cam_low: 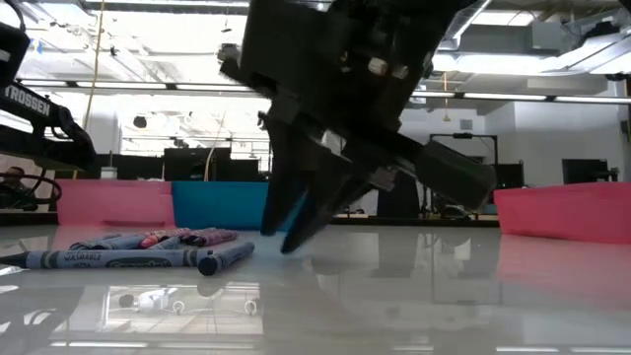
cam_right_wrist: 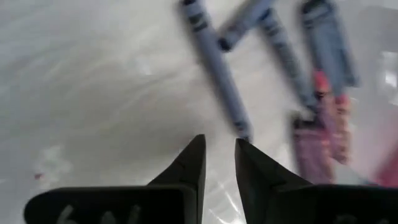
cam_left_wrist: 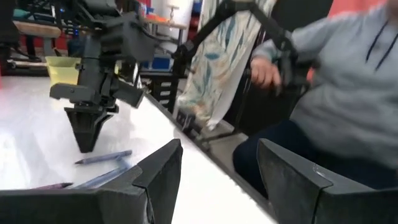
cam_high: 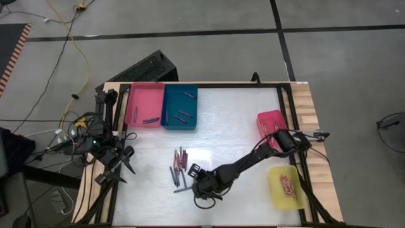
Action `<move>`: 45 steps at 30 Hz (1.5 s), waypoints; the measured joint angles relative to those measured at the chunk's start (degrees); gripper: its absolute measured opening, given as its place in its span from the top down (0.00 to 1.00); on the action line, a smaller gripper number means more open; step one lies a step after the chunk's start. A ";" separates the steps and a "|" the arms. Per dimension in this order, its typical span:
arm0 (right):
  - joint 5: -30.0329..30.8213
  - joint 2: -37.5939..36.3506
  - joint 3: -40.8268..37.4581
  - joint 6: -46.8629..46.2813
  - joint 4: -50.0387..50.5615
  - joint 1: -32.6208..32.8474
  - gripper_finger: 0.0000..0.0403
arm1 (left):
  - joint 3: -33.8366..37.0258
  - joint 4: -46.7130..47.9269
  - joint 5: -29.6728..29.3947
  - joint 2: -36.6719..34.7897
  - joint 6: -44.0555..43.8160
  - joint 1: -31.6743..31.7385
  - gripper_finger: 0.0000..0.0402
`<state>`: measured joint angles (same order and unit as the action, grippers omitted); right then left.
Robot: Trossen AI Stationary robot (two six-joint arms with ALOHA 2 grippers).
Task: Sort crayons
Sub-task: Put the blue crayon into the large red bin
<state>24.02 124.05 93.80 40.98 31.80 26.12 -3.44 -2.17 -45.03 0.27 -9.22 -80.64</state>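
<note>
the right claw is lowered over the white desk, just beside the loose crayons that lie in a small cluster near the middle of the front half. in the right wrist view its two fingers are seen narrowly parted with nothing between them, the tips set close to the end of a grey-blue crayon. in the low view the tips are brought down nearly onto the surface next to the pile, though contact cannot be confirmed.

the left claw is held spread and empty at the left edge of the desk, well apart from the pile.

a few crayons are already seen in the pink tray and the blue tray at the back, and some in the yellow tray at the right front; the red tray stands behind it, partly hidden by the arm.

the step in hand is judged to be the reach for the next crayon, with sorting partly done and about a dozen sticks left on the desk.

the next move calls for the narrow gap to be centred across one grey-blue stick, not its neighbours, and then closed. since the sticks lie touching one another, two could be pinched together or one rolled aside.
</note>
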 joint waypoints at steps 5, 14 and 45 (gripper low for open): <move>10.49 0.00 1.38 -0.47 -0.75 2.75 0.79 | -0.04 -9.17 0.01 0.00 0.95 0.00 0.51; 15.41 0.00 13.43 -19.53 -0.48 6.06 0.79 | -0.04 -13.12 -1.99 0.00 4.22 0.00 0.51; 19.97 -0.02 38.03 -51.05 8.99 22.35 0.79 | -0.04 -17.89 -25.35 0.00 8.34 13.99 0.51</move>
<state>43.99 124.03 131.83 -10.08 40.79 48.47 -3.49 -20.05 -70.38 0.27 -0.88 -66.65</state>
